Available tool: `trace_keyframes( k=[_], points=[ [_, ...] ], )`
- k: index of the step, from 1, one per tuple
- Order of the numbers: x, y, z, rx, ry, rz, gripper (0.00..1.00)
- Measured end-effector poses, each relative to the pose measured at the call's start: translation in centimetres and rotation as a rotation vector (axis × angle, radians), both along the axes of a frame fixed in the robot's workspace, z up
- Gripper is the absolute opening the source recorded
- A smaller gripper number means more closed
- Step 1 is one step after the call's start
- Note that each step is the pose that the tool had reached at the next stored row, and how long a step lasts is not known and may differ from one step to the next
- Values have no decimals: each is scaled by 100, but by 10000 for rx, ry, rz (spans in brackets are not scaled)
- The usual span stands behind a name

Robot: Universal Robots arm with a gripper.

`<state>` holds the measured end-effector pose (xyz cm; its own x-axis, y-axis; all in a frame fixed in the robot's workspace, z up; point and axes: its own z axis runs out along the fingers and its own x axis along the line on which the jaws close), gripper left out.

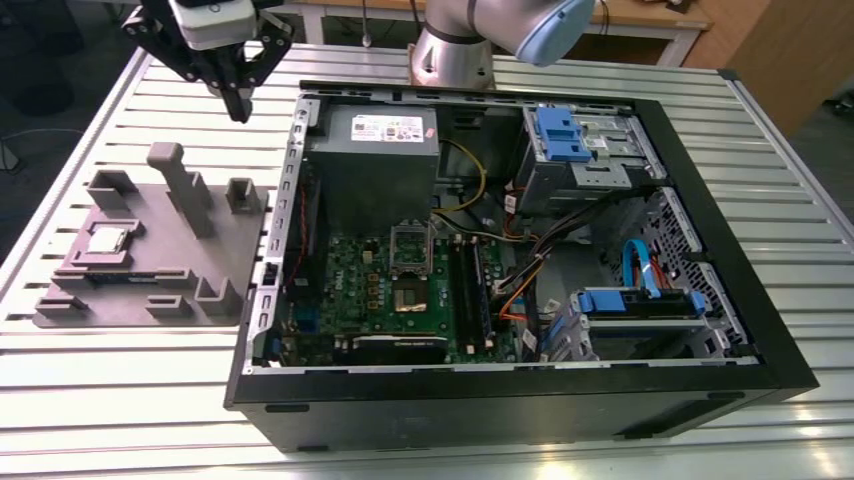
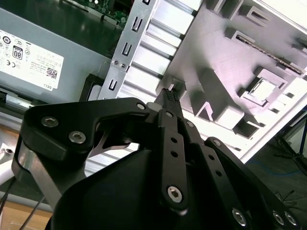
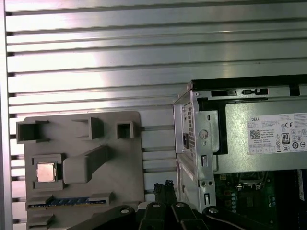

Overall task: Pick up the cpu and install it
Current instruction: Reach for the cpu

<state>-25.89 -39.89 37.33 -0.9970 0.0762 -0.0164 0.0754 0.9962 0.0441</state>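
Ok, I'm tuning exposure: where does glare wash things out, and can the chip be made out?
First wrist view: bright glare bands on the table, chip clear. Second wrist view: chip washed pale. Exterior view: table washed out at left, glare spots along the front, chip glints slightly.

Ribbed aluminium table (image 1: 107, 380); wooden furniture (image 1: 774, 50) behind; dark floor (image 1: 20, 150) at exterior view's left

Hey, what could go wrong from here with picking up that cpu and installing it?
The cpu sits in a pocket of the grey fixture, right beside a tall post. The gripper, hanging shut near the case wall, might clip either. The socket lies close beside the power supply, so a tilted placement seems possible.
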Motion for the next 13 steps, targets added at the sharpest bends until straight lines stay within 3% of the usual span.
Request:
trace_keyframes(
  k=[8,9,13],
  points=[
    [-17,0,-1,0,-1,0,10],
    [-27,0,-33,0,94,-1,10],
    [-39,0,-44,1,105,-2,10]
  ],
)
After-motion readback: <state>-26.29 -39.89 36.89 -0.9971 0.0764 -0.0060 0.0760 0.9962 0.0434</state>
